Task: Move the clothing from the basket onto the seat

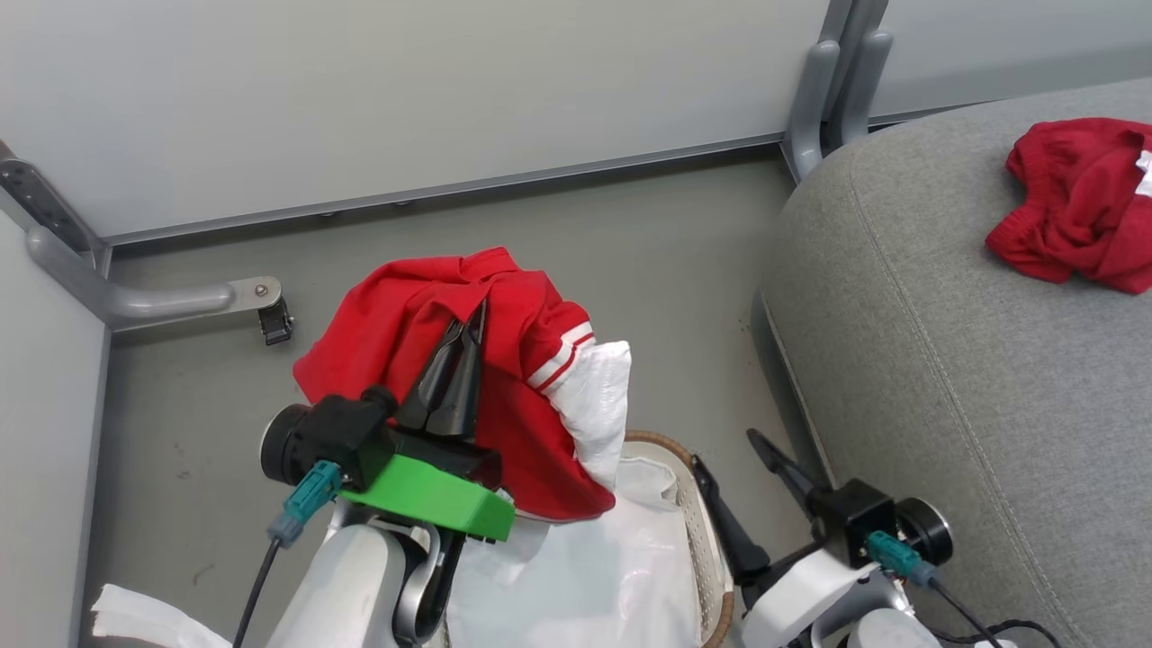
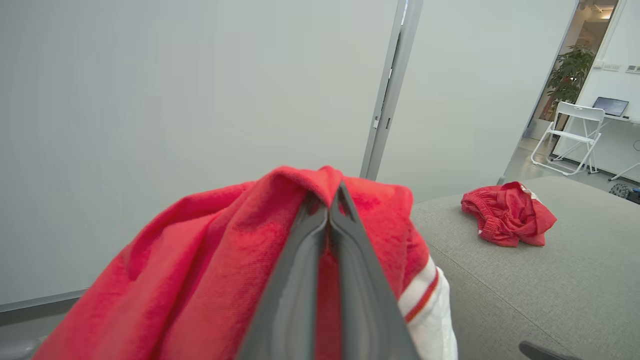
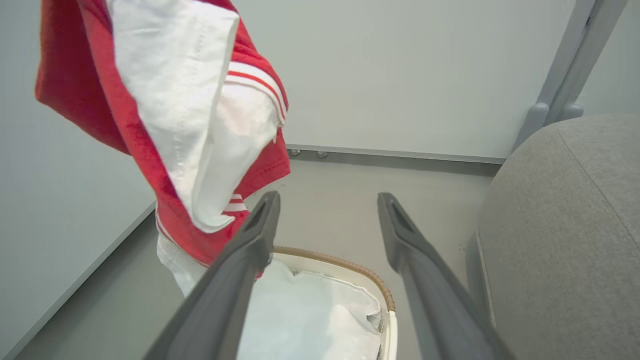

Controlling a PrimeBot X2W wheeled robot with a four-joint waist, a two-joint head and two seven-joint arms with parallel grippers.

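Pale grey partitions (image 1: 405,99) stand on a grey floor (image 1: 630,270); beyond them, a white folding chair (image 2: 580,112), plant (image 2: 567,75), laptop (image 2: 610,106).

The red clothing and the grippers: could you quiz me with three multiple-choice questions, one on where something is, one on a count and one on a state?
1. Where is the clothing?
A lying on the floor
B pinched in the left gripper
C hanging on a chair

2. How many red garments does the head view show?
A one
B two
C four

3. How is the right gripper?
A open, holding nothing
B shut on cloth
C shut on a handle

Answers:
1 B: its jaws are closed on the red fabric, which hangs from them in the air.
2 B: there is the held one, plus another red garment lying on the seat.
3 A: its jaws stand apart with nothing between them.
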